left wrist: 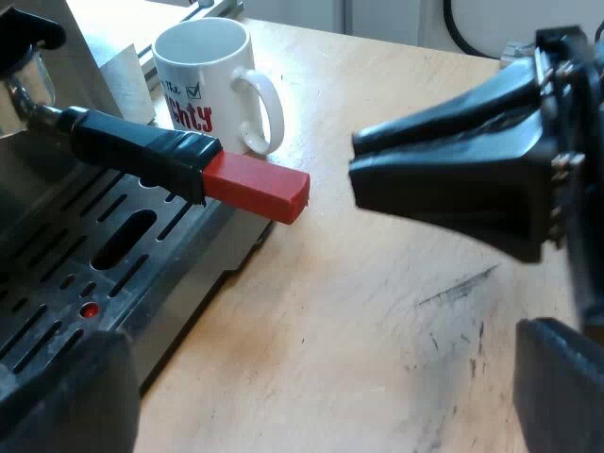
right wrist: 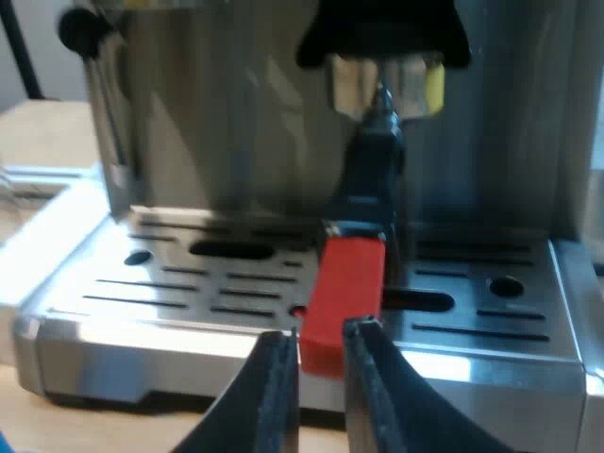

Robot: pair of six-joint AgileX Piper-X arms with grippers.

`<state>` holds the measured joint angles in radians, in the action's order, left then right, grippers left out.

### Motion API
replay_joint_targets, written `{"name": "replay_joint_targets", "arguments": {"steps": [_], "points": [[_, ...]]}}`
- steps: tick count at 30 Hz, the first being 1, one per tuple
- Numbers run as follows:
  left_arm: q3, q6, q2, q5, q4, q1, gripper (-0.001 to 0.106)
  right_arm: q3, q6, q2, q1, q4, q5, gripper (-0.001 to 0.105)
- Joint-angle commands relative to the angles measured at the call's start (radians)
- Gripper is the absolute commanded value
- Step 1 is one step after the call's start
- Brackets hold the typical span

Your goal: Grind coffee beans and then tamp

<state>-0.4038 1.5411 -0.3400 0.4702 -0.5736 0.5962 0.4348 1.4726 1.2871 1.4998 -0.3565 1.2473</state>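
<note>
holder [right wrist: 345, 274] with red end past the tray [right wrist: 142, 326] edge is faced, apparently untouched, by the barely parted right pincer [right wrist: 316, 335]; left pincer [left wrist: 311, 332] is spread wide.

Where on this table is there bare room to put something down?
Bare wood table lies between the machine's drip tray and the right claw. It is crowded around the handle's red end: the mug stands close by and the claw points at it.

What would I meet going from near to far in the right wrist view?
First the right gripper → red handle end → dark handle → espresso machine.
</note>
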Motion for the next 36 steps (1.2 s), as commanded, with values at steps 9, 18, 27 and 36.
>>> {"name": "replay_joint_targets", "arguments": {"steps": [9,18,27,36], "points": [[0.0,0.003,0.037,0.021,0.003,0.003,0.081,0.008,0.032,-0.137,0.004,0.003,0.01,0.059],[0.0,0.003,0.112,0.021,-0.08,0.003,0.081,0.025,0.079,-0.214,0.004,0.027,-0.004,0.059],[0.0,0.003,0.13,0.021,-0.102,0.003,0.076,0.175,-0.058,-0.216,-0.036,0.378,-0.115,0.059],[0.0,0.003,0.13,0.021,-0.102,0.003,0.076,0.247,-0.171,-0.216,-0.203,0.631,-0.422,0.059]]}}
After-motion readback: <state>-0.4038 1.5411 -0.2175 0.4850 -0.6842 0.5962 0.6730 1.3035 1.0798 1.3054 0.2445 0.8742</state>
